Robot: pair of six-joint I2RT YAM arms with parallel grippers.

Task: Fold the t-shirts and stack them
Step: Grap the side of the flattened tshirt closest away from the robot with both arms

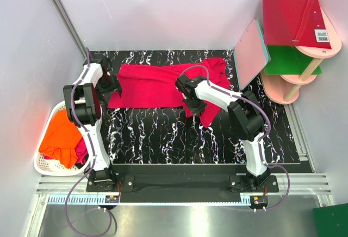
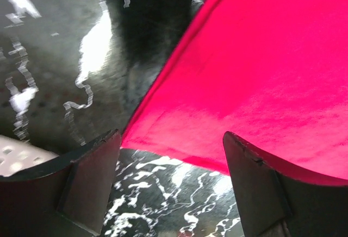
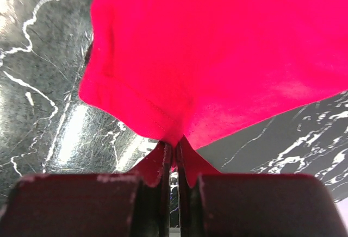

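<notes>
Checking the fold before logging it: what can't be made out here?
Top view: the right arm hides the near right corner of the crimson t-shirt.
Top view: the orange t-shirt covers what lies beneath it in the basket.
Both wrist views: frame edges cut the crimson t-shirt off.

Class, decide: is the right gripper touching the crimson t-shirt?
Touching. In the right wrist view, the right gripper has its jaws shut on the crimson t-shirt.

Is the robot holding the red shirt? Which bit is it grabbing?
Yes. The right hand pinches the crimson t-shirt by a bunched bit of its edge. The left hand is open, holding nothing.
</notes>
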